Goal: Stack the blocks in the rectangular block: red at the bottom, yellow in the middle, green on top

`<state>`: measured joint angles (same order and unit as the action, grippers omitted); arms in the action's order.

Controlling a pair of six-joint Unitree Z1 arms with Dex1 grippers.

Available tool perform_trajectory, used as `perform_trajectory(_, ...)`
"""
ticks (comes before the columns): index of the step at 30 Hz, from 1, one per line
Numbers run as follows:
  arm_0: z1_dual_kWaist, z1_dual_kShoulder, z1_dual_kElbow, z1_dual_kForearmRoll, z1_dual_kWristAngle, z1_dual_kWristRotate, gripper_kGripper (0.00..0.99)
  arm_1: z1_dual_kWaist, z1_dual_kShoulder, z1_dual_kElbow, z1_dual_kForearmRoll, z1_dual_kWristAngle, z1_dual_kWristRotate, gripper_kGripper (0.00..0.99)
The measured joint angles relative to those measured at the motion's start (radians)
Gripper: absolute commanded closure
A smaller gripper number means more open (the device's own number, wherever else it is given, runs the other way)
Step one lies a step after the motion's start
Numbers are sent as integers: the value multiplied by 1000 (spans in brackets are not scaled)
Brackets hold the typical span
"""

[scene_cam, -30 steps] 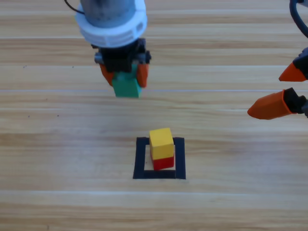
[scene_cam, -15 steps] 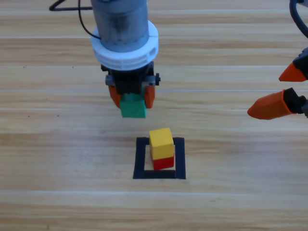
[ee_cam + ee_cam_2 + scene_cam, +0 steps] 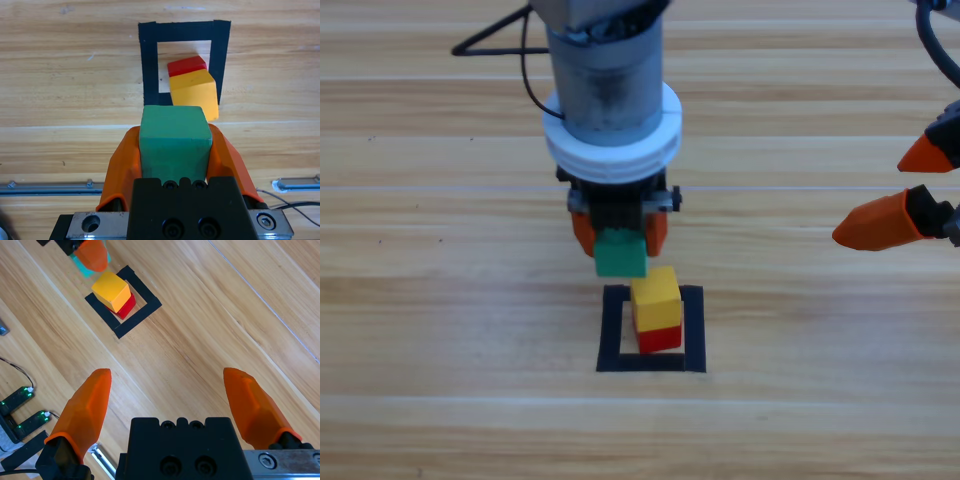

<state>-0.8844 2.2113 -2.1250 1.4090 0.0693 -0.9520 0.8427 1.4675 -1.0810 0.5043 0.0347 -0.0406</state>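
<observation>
The yellow cube sits on the red cube inside the black tape square. My left gripper is shut on the teal-green cube, held in the air just up and left of the stack. From the left wrist, the green cube fills the space between the orange jaws, with the yellow cube, red cube and tape square beyond it. My right gripper waits open at the right edge. Its wrist view shows the stack's yellow cube far off.
Bare wooden tabletop surrounds the square. A black cable trails behind the left arm at the top. Small circuit boards with green lights lie at the left edge of the right wrist view.
The left arm has carried the green cube down the picture and to the right, from well above the square to just beside the stack's top. The right gripper has held still.
</observation>
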Motion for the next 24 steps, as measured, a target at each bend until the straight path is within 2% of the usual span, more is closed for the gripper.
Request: perform_trajectory(24, -37, 56, -58, 0, -8, 0, 990, 0, 10, 0, 0, 6, 0, 0)
